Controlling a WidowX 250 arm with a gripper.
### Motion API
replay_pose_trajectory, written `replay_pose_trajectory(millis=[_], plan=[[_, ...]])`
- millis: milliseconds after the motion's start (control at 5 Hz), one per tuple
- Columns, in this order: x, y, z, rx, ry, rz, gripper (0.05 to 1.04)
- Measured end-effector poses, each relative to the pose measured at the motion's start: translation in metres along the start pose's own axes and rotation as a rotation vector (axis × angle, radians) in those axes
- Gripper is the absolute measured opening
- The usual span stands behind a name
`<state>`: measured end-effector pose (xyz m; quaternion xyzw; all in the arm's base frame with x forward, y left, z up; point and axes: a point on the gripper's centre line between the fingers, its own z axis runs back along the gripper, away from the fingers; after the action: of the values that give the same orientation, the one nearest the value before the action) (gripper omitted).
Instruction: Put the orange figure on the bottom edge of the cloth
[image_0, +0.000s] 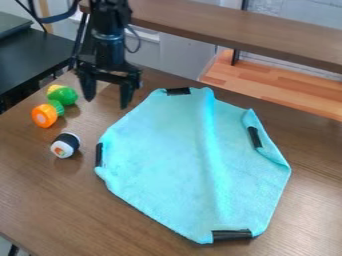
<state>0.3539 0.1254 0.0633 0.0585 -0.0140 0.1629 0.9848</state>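
Cloth (163, 150) edge well apart from orange figure (45, 115); fingers (125, 94) parted.

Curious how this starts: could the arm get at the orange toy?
Likely yes: the open gripper hangs nearby and nothing covers the orange toy, though the green toy behind might crowd it.

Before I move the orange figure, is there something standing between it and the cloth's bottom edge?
The sushi, nearer the camera than the orange figure, stands close to the straight path; a low carry might brush it.

Apparently a robotics lab: robot arm (109, 42), looping cable (53, 19), cloth (160, 150) with black tape (232, 235).
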Motion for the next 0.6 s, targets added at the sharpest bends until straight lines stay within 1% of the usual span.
replay_pose_trajectory(millis=[200, 400, 600], plan=[[0.005, 0.036, -0.006, 0.005, -0.041, 0.006, 1.000], [0.004, 0.055, -0.014, 0.020, -0.067, -0.031, 1.000], [0.004, 0.077, -0.017, 0.031, -0.090, -0.039, 1.000]])
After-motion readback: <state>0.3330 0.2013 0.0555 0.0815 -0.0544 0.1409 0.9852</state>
